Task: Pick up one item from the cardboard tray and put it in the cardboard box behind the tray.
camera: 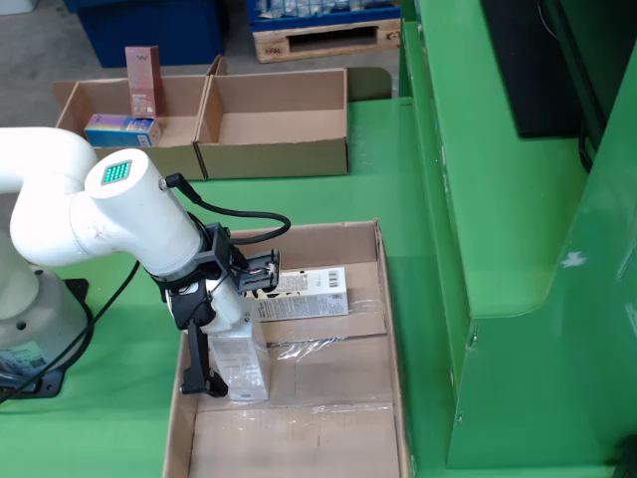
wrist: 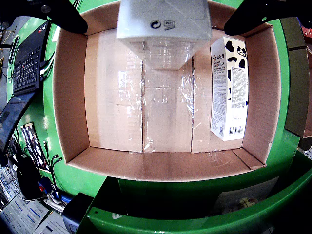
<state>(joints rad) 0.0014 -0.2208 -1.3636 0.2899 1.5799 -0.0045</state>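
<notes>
Arm: a white robot arm point(camera: 60, 204) is seen at 9 o'clock in the fixed view, bent down over a large open cardboard box point(camera: 388, 329) on the green bench point(camera: 378, 189).
Jaws: the gripper point(camera: 227, 370) is seen open around a pale carton point(camera: 242, 358); in the fixed view one black finger point(camera: 196, 363) stands clear of the carton's left side.
Pale carton: the carton is seen upright inside the large box, near its 9 o'clock wall; whether its base touches the floor cannot be told. In the wrist view it fills the 12 o'clock edge point(wrist: 163, 29), with two black fingers point(wrist: 66, 14) angled out at the top corners.
Second carton: a white carton with black cow patches point(wrist: 229, 87) is seen lying flat on the box floor, at 3 o'clock in the wrist view, close to the wall; in the fixed view it lies just beyond the pale carton.
Box floor: brown flaps are seen joined with clear tape point(wrist: 183, 97).
Far trays: two smaller cardboard trays point(camera: 274, 124) are set side by side at 11 o'clock in the fixed view; in the left one a tall reddish box point(camera: 143, 80) is stood upright and a blue box point(camera: 121, 129) is laid flat.
Surroundings: a laptop point(wrist: 29, 58) is seen at 9 o'clock in the wrist view.
</notes>
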